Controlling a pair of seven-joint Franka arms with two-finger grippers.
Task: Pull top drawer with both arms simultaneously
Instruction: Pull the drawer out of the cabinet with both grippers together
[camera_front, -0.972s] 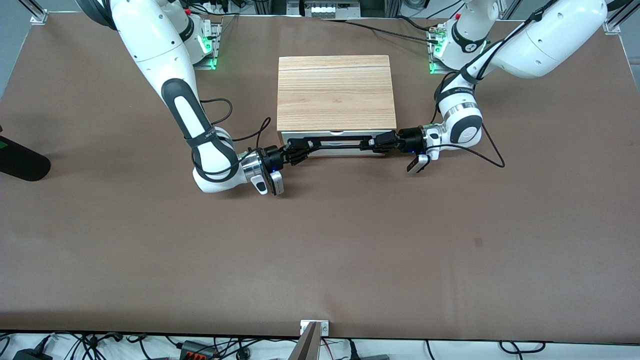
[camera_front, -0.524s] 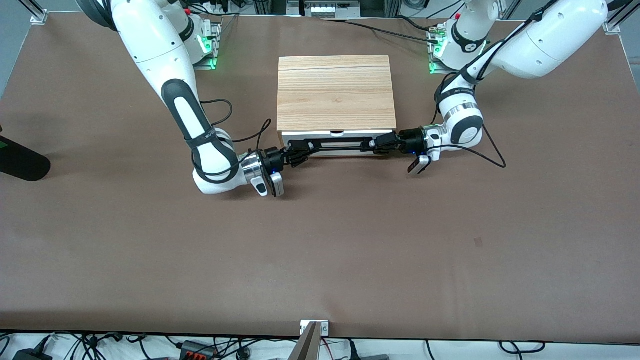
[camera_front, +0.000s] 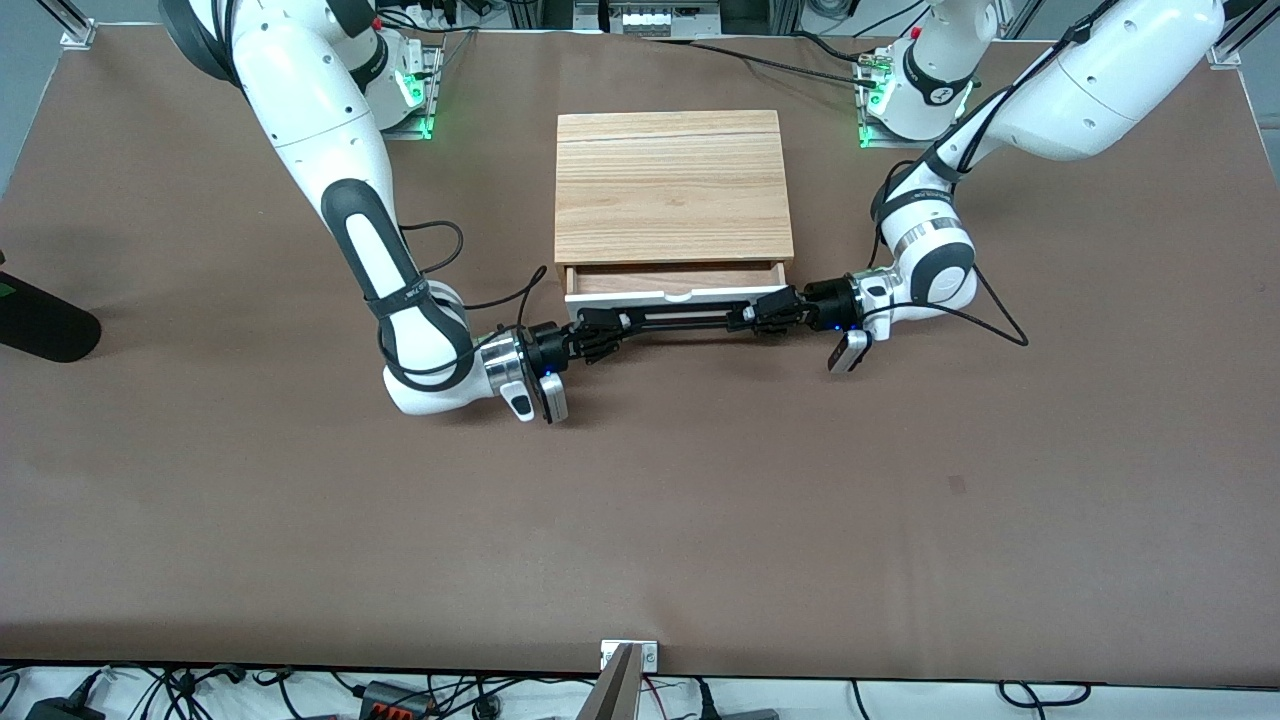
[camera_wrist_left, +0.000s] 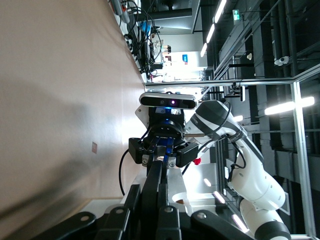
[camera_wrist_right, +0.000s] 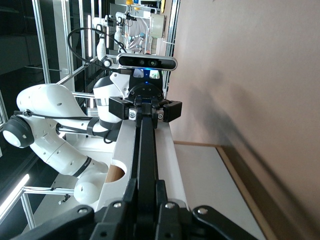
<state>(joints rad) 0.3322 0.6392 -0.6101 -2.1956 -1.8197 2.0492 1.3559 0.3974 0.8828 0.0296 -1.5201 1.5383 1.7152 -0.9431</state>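
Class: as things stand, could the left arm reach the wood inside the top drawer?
Probably not now: the left gripper is shut on the handle, as is the right gripper, and the top drawer shows only a narrow gap.

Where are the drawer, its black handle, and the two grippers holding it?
Drawer (camera_front: 668, 296): front view, white front panel.
Handle (camera_front: 680, 318): front view, middle of bar.
Left gripper (camera_front: 752, 316): front view, fingertips on handle.
Right gripper (camera_front: 608, 326): front view, fingertips on handle.

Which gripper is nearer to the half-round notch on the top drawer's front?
Right, slightly. The right gripper is shut on the black bar handle just beside the notch; the left gripper is shut on the handle's other end, a bit farther off.
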